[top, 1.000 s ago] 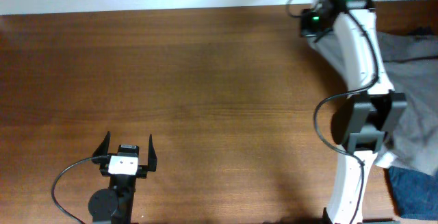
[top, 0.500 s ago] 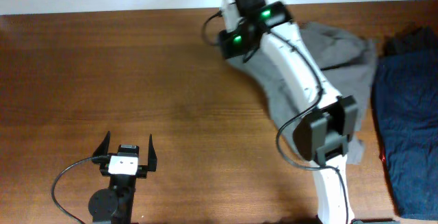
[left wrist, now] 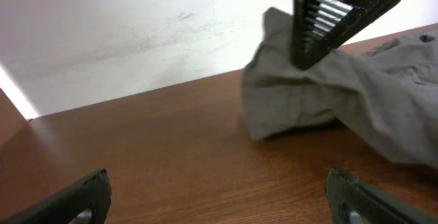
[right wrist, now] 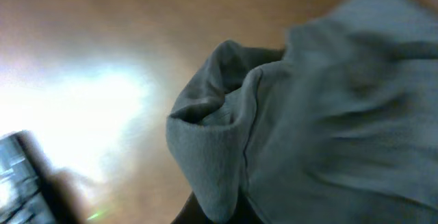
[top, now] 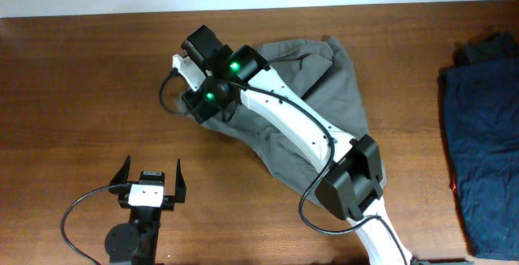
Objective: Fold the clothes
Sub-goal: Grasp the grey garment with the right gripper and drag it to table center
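Right gripper (top: 203,109) pinches a bunched edge of the grey clothes (top: 340,91), the rest spread behind it; left gripper (top: 152,173) sits spread apart.

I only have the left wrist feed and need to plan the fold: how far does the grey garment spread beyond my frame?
Observer: From overhead, the grey garment covers the centre-right of the table, with the right arm lying diagonally across it.
Operator: Anything else lying near it?
Observer: Dark navy garments sit at the table's right edge, apart from the grey one.
Operator: Where is my left end effector relative to the cloth?
Observer: The left end effector is open over bare wood, front-left of the garment and not touching it.
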`<state>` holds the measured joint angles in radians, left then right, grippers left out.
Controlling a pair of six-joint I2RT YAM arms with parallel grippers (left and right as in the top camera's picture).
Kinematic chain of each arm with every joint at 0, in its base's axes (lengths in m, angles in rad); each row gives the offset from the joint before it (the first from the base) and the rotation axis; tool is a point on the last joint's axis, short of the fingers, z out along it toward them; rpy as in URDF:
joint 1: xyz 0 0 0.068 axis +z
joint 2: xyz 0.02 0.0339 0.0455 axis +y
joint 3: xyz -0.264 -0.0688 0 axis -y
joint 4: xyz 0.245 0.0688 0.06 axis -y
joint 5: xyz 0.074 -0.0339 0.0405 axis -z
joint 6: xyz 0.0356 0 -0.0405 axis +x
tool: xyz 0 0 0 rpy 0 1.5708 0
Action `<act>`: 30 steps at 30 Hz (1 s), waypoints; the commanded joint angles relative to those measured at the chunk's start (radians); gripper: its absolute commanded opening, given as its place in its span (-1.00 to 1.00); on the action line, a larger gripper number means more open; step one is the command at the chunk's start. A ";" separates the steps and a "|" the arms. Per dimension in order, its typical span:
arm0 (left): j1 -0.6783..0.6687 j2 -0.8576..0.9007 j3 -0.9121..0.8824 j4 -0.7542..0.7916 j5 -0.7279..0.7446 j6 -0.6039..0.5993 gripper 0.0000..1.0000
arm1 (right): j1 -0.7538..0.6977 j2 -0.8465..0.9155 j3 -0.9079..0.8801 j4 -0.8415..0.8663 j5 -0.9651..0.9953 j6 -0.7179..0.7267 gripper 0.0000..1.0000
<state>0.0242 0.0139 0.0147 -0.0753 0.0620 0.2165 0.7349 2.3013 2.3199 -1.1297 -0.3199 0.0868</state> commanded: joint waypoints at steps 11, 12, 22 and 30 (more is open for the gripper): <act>-0.004 -0.007 -0.005 -0.002 -0.007 -0.006 0.99 | -0.236 -0.082 0.013 0.000 0.196 0.006 0.26; -0.004 -0.007 -0.005 -0.002 -0.007 -0.006 0.99 | -0.239 -0.080 0.011 0.000 0.155 -0.010 0.31; -0.004 -0.007 -0.005 -0.002 -0.006 -0.006 0.99 | -0.210 0.006 -0.040 0.008 0.014 -0.198 0.76; -0.004 -0.007 -0.005 -0.002 -0.007 -0.006 0.99 | -0.205 0.117 -0.040 0.068 -0.088 -0.248 0.82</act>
<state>0.0246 0.0139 0.0147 -0.0753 0.0624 0.2165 0.5266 2.3631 2.2910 -1.0744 -0.3267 -0.1120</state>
